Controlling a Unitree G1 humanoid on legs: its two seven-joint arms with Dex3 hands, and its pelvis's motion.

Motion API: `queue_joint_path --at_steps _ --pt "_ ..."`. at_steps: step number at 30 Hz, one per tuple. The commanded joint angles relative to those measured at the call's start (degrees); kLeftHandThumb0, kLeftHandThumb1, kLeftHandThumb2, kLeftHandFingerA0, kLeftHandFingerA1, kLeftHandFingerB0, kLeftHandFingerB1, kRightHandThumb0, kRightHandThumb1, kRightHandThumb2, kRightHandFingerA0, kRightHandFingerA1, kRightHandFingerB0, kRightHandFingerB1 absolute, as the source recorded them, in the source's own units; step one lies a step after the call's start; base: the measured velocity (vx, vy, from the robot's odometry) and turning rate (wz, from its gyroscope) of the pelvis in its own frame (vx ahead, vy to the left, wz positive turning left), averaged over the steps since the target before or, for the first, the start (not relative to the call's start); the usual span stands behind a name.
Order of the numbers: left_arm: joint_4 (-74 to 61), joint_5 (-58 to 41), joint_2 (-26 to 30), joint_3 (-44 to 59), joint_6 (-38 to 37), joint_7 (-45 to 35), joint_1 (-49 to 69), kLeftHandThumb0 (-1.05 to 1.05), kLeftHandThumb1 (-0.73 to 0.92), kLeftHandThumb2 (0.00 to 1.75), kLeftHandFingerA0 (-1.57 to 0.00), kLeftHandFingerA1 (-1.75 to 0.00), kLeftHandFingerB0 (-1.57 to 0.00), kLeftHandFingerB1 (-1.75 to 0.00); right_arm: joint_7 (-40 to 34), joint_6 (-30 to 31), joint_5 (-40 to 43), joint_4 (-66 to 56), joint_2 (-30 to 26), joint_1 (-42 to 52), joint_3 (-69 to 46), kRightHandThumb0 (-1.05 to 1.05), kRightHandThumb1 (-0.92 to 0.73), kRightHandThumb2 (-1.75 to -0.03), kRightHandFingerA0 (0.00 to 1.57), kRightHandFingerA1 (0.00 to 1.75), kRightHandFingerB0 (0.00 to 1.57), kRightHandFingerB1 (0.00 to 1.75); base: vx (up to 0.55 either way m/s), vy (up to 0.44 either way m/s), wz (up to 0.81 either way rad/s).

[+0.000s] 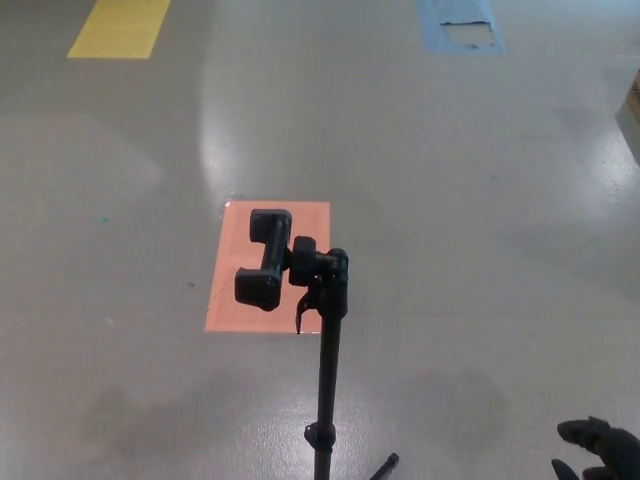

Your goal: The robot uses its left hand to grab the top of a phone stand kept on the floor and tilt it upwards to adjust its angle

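Right hand (598,450) — low, beside stand (327,350)

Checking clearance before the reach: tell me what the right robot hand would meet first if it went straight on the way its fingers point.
The right robot hand points toward picture left, roughly at the phone stand pole or its foot; depth is unclear, so it may pass in front.

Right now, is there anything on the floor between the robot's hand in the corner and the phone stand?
No. In the head view, only bare grey floor lies between the right hand and the phone stand.
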Motion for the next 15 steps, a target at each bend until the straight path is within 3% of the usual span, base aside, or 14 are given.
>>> queue_joint_path --at_steps 1,2,3,4,6,7,8,9,10,11,12,13,14,15 --pt "2.5 -0.7 0.8 0.9 -3.7 -1.1 0.0 -0.83 0.68 1.06 -0.12 -0.43 -0.03 -0.3 0.3 -3.4 -0.2 3.4 -0.9 -0.6 -0.2 -0.33 -0.6 -1.12 0.0 0.48 0.0 0.47 0.0 0.0 0.0" --pt "2.6 -1.1 0.9 1.3 -4.3 -1.5 0.0 -0.82 0.87 0.67 -0.12 -0.26 -0.06 -0.23 -0.2 -4.0 0.0 3.7 -0.8 -0.7 -0.6 -0.33 -0.6 -1.12 0.0 0.48 0.0 0.47 0.0 0.0 0.0" --pt "2.7 -1.1 0.9 1.4 -4.5 -1.6 0.1 -0.82 0.87 0.67 -0.12 -0.26 -0.06 -0.23 -0.3 -4.2 0.1 3.8 -0.8 -0.7 -0.7 -0.33 -0.6 -1.12 0.0 0.48 0.0 0.47 0.0 0.0 0.0" --pt "2.8 -1.2 0.8 1.7 -4.7 -1.5 0.1 -0.82 0.69 1.03 -0.08 -0.38 -0.07 -0.25 -0.5 -4.5 0.0 3.9 -0.9 -0.7 -0.8 -0.33 -0.6 -1.12 0.0 0.48 0.0 0.47 0.0 0.0 0.0" --pt "2.9 -0.9 0.7 1.8 -5.4 -0.4 0.1 -0.8 0.69 1.04 -0.11 -0.43 0.0 -0.27 -1.1 -4.9 0.1 3.9 -0.8 -0.6 -1.0 -0.33 -0.6 -1.12 0.0 0.48 0.0 0.47 0.0 0.0 0.0" --pt "2.8 -0.4 0.7 1.6 -6.5 0.5 0.1 -0.82 0.7 0.97 -0.11 -0.39 -0.06 -0.28 -1.4 -5.3 0.2 4.0 -0.6 -0.6 -1.3 -0.33 -0.6 -1.12 0.0 0.48 0.0 0.47 0.0 0.0 0.0" --pt "2.7 0.1 0.7 1.3 -7.3 1.1 -0.1 -0.81 0.84 0.67 -0.2 -0.29 -0.08 -0.21 -1.5 -5.6 0.0 4.0 -0.6 -0.6 -1.2 -0.33 -0.6 -1.12 0.0 0.48 0.0 0.47 0.0 0.0 0.0" --pt "2.6 0.3 0.8 1.1 -7.7 1.5 -0.2 -0.81 0.84 0.67 -0.2 -0.29 -0.08 -0.21 -1.5 -5.7 -0.1 4.1 -0.6 -0.6 -1.1 -0.33 -0.6 -1.12 0.0 0.48 0.0 0.47 0.0 0.0 0.0" --pt "2.5 0.7 0.8 0.8 -8.3 2.0 -0.6 -0.83 0.69 0.99 -0.13 -0.41 -0.06 -0.29 -1.7 -6.0 -0.2 4.1 -0.5 -0.4 -1.1 -0.33 -0.6 -1.12 0.0 0.47 0.0 0.47 0.0 0.0 0.0" --pt "2.5 0.8 0.9 0.6 -8.4 2.1 -0.8 -0.83 0.69 0.99 -0.13 -0.41 -0.06 -0.29 -1.8 -6.1 -0.2 4.2 -0.4 -0.2 -1.2 -0.33 -0.6 -1.12 0.0 0.47 0.0 0.47 0.0 0.0 0.0" --pt "2.4 1.0 1.0 0.4 -9.0 2.4 -1.0 -0.81 0.85 0.66 -0.19 -0.29 -0.07 -0.24 -1.7 -6.4 0.0 4.2 -0.3 0.0 -1.3 -0.33 -0.6 -1.12 0.0 0.47 0.0 0.47 0.0 0.0 0.0" --pt "2.4 1.0 1.0 0.4 -9.0 2.4 -1.0 -0.81 0.85 0.66 -0.19 -0.29 -0.07 -0.24 -1.7 -6.4 0.0 4.2 -0.3 0.0 -1.3 -0.33 -0.6 -1.12 0.0 0.47 0.0 0.47 0.0 0.0 0.0" --pt "2.1 1.0 1.3 0.4 -9.8 3.2 -1.5 -0.8 0.7 1.05 -0.18 -0.45 0.0 -0.29 -1.7 -6.5 0.0 4.2 -0.1 -0.1 -1.4 -0.33 -0.6 -1.13 0.0 0.47 0.0 0.47 0.0 0.0 0.0" --pt "1.8 0.7 1.5 0.7 -10.6 3.6 -1.7 -0.79 0.69 1.04 -0.18 -0.46 0.0 -0.3 -1.6 -6.6 0.1 4.3 -0.1 -0.2 -1.4 -0.33 -0.61 -1.13 0.0 0.47 0.0 0.47 0.0 0.0 0.0"
